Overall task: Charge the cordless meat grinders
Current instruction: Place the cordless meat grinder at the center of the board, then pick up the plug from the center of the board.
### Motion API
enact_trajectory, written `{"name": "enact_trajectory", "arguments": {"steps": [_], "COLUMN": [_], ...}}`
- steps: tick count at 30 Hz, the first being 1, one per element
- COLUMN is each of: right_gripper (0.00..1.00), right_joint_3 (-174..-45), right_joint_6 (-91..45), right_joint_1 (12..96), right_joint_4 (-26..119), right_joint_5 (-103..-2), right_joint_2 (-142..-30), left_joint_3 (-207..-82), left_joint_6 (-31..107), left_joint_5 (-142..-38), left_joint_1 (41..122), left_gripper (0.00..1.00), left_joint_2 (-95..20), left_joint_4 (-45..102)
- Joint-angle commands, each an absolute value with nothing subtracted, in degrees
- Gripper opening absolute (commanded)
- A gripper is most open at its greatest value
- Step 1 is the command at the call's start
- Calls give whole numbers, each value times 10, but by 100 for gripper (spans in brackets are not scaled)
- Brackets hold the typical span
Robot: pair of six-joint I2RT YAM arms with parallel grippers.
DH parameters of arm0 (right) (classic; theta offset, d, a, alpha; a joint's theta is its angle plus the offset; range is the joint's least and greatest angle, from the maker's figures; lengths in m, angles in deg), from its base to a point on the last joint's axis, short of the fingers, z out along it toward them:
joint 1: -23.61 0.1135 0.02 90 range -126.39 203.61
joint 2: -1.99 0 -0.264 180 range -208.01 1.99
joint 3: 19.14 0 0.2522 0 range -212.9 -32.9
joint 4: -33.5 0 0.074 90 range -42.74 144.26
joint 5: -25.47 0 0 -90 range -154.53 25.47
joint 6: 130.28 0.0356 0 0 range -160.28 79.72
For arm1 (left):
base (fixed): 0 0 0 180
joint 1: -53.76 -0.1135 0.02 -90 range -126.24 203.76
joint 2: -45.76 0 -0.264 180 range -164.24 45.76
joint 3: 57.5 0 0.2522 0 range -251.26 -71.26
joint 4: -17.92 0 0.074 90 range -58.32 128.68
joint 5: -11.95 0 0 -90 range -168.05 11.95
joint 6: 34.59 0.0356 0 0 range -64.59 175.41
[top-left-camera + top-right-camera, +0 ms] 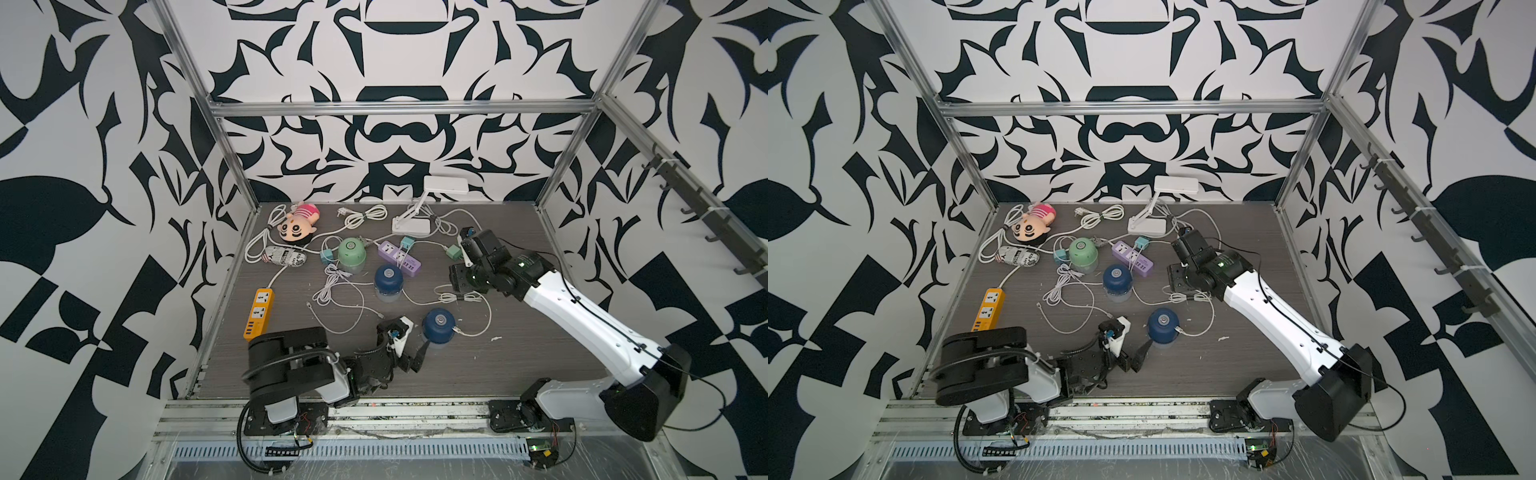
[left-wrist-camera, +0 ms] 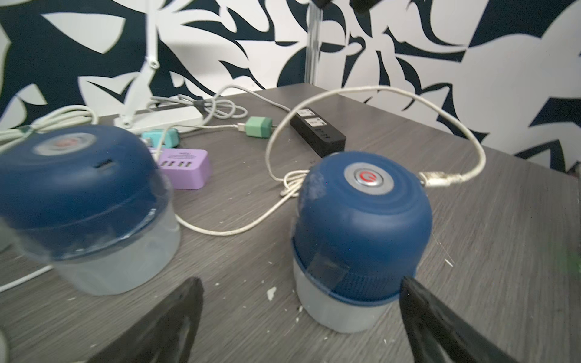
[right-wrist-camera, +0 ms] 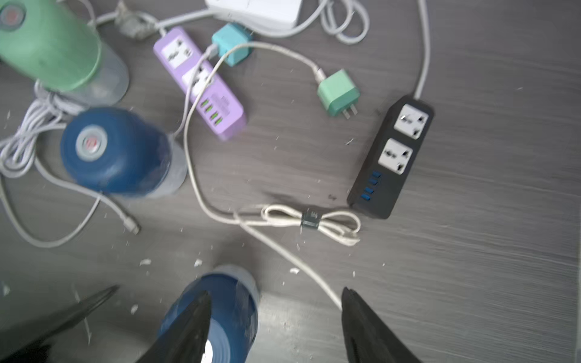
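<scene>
Both left gripper (image 2: 301, 284) and right gripper (image 3: 276, 292) gape empty; we judge the lower-centre navy grinder (image 1: 439, 326) light, slick; clasp its ribbed collar.

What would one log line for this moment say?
left gripper: open, beside nearer navy meat grinder | right gripper: open, empty | white cable end at that grinder's side

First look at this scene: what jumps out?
Black-and-white patterned walls surround the table. Mid-table, a mint green grinder, a middle navy grinder and a near navy grinder sit among tangled white cables. A plush doll lies in the far left corner.
</scene>
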State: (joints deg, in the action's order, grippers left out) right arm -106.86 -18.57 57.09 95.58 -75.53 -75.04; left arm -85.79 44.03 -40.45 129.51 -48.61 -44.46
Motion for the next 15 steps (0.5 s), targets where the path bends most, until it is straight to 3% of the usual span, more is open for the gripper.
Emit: {"name": "enact_trajectory", "arguments": {"steps": [1, 7, 15], "right_gripper": [70, 70, 68], "right_joint_3": [-1117, -1136, -1194], "right_joint_6": [-177, -198, -247], "right_joint_1": [564, 554, 510], "right_joint_4": [952, 903, 898], "right_joint_5": [-787, -806, -803], "right_joint_2": [-780, -826, -934], "left_joint_3": [-871, -1034, -1104], "left_joint_6": [363, 170, 179], "left_joint_5": [-338, -272, -336], "left_joint_1": [1297, 1255, 1221], "left_gripper": [99, 100, 99], "left_joint_2": [-379, -197, -150], "left_joint_4": [-268, 317, 458]}}
